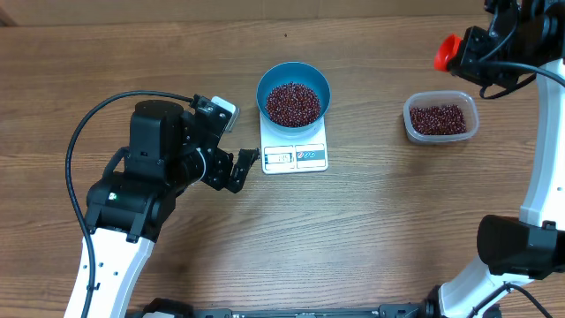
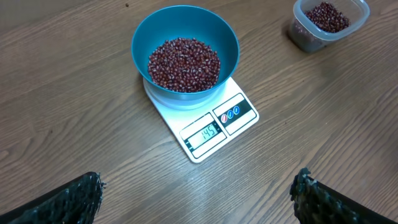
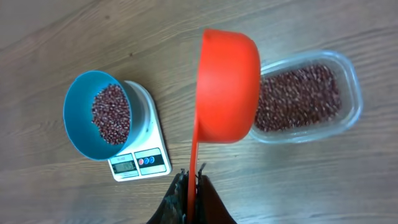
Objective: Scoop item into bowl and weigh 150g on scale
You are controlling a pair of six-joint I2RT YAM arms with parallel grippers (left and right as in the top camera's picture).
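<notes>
Near the end, judging by the frames. Seeing the blue bowl [image 1: 293, 69] seated on the white scale [image 1: 294, 157] at top centre of the overhead view, with a good heap of beans [image 1: 293, 103] already inside. Reading the display [image 2: 204, 134] in the left wrist view as 145 or thereabouts, digits small, so not certain; if right, just short of target. Left to do, by that reading: a small top-up, likely a pinch rather than a full scoop, then a check of the number. Finding more beans in the clear tub [image 1: 475, 115] at right of the overhead view, well apart from the scale. Noting the right gripper [image 3: 193, 180] clamped tight on the thin handle [image 3: 193, 155] of the orange scoop [image 3: 229, 87], at the upper right corner of the overhead view, overlapping the tub's left end in the right wrist view. Cannot tell whether the scoop carries beans, with only its outer shell showing. Noting the left gripper [image 1: 243, 168] spread wide, holding nothing, at left of the scale near its display edge, not touching. Seeing no spilled beans on the table [image 1: 371, 238], as far as visible.
</notes>
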